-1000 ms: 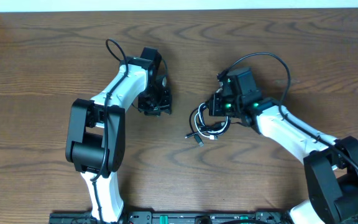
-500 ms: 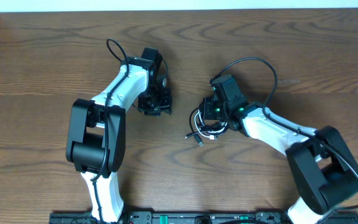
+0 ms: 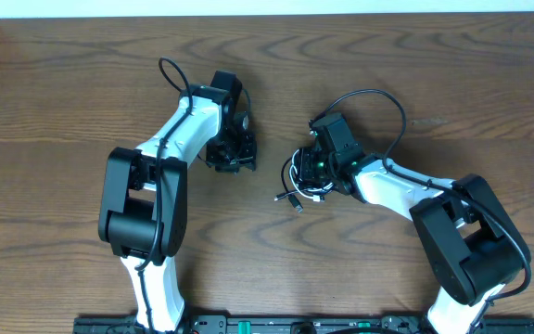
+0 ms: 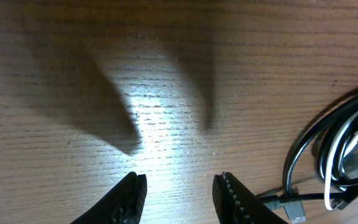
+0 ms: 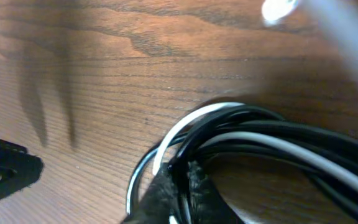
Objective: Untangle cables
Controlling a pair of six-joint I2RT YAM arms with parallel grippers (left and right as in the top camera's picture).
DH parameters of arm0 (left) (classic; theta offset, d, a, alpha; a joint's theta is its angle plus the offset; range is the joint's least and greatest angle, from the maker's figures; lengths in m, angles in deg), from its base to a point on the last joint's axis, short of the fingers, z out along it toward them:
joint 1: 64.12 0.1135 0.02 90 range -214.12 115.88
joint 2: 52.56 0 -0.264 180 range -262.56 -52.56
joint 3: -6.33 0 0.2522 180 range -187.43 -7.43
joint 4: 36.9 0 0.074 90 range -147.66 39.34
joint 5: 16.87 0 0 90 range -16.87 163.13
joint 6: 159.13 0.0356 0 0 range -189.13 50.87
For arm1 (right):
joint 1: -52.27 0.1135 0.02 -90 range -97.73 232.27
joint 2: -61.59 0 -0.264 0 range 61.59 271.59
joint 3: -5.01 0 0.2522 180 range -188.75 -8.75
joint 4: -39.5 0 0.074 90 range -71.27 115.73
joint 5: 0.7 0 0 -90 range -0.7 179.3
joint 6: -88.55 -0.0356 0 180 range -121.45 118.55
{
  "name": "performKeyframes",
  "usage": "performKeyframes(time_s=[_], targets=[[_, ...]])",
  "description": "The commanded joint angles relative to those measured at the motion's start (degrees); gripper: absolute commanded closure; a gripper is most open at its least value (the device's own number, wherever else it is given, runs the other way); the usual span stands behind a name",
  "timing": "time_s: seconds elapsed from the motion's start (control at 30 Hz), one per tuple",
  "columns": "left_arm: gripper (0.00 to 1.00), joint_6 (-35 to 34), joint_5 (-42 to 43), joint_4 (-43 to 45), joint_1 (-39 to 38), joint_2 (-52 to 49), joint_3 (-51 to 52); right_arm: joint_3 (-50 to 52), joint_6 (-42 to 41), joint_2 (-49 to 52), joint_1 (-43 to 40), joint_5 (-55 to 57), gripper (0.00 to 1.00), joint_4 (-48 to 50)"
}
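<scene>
In the right wrist view the right gripper [image 5: 179, 183] is seen pinched on the cables [image 5: 278, 127], while the left gripper [image 4: 180, 186] is shown spread apart.

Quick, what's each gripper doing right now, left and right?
Left gripper: open, holding nothing.
Right gripper: closed, pinching the cables.

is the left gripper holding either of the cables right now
No, in the left wrist view the left gripper stands open over the table with nothing in it, and the cables lie off to one side.
</scene>
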Motion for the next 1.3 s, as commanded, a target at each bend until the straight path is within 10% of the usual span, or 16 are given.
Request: performKeyframes(time_s=[0.0, 0.33, 0.53, 1.0, 1.27], targets=[[0.61, -0.17, -0.55, -0.17, -0.07, 0.35, 0.79, 0.04, -0.42, 0.74, -0.07, 0.07, 0.99, -0.28], [0.61, 3.54, 2.97, -0.52, 0.0, 0.35, 0.79, 0.04, 2.95, 0.7, -4.92, -12.66, 0.99, 0.83], [0.61, 4.74, 7.06, 0.44, 0.0, 0.35, 0.79, 0.04, 3.21, 0.7, -5.11, -12.59, 0.75, 1.11], [0.61, 4.74, 7.06, 0.5, 0.0, 0.35, 0.79, 0.04, 2.97, 1.99, -2.73, -5.68, 0.8, 1.9], [0.61, 5.31, 8.81, 0.42, 0.0, 0.35, 0.79, 0.04, 3.23, 2.34, -3.48, -10.95, 0.99, 3.76]])
